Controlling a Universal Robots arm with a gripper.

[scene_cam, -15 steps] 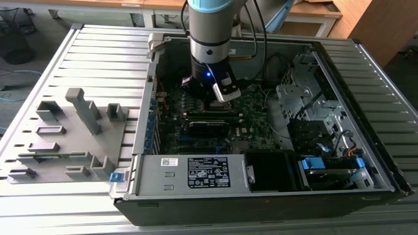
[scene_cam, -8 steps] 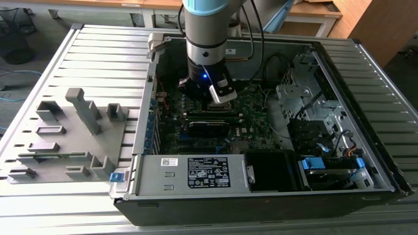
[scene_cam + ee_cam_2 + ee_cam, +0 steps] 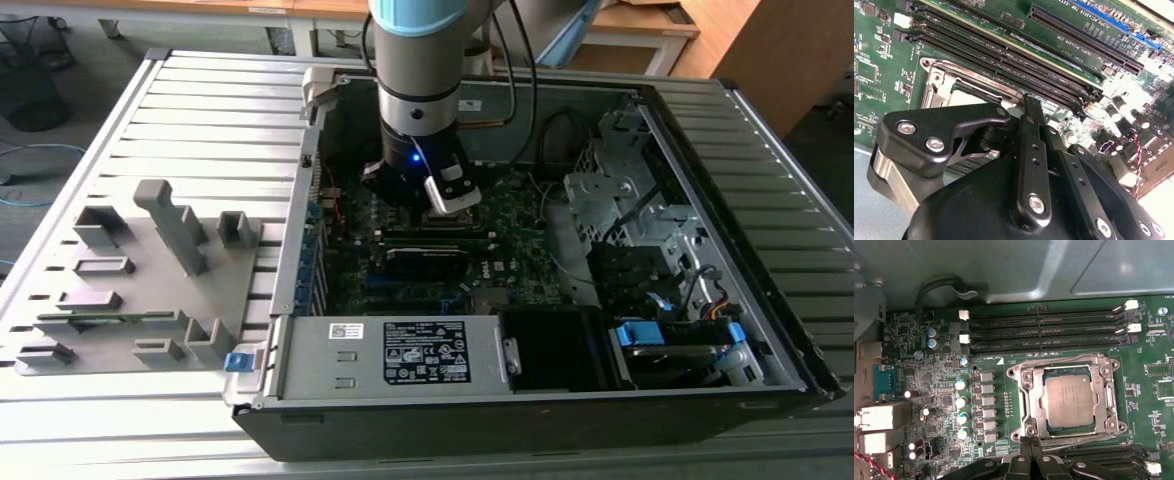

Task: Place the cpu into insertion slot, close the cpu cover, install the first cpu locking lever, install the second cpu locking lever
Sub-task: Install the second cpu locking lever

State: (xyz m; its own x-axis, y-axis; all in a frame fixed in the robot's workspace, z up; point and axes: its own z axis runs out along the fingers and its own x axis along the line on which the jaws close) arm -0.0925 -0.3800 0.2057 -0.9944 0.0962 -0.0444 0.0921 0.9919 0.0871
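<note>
The cpu (image 3: 1069, 400), a dull silver-tan square, lies in the insertion slot (image 3: 1045, 426) on the green motherboard (image 3: 944, 370). The cpu cover (image 3: 1029, 395), a silver frame with a square window, lies flat around the chip. A thin wire lever (image 3: 1064, 359) runs along one side of the socket and another (image 3: 1081, 442) along the opposite side. My gripper (image 3: 1030, 446) is shut, holds nothing, and hovers at the socket's edge by that second lever. In the second wrist view the gripper (image 3: 1030, 102) points at the socket frame (image 3: 936, 82). In the exterior view the gripper (image 3: 447, 198) hangs over the board.
Long black memory slots (image 3: 1044, 332) run beside the socket, and card slots (image 3: 1084, 35) lie further off. Capacitors (image 3: 961, 400) stand beside the socket. The open computer case (image 3: 534, 390) encloses a power supply (image 3: 400, 355) and drive bays (image 3: 627, 200). A grey fixture (image 3: 147, 270) sits at the exterior view's left.
</note>
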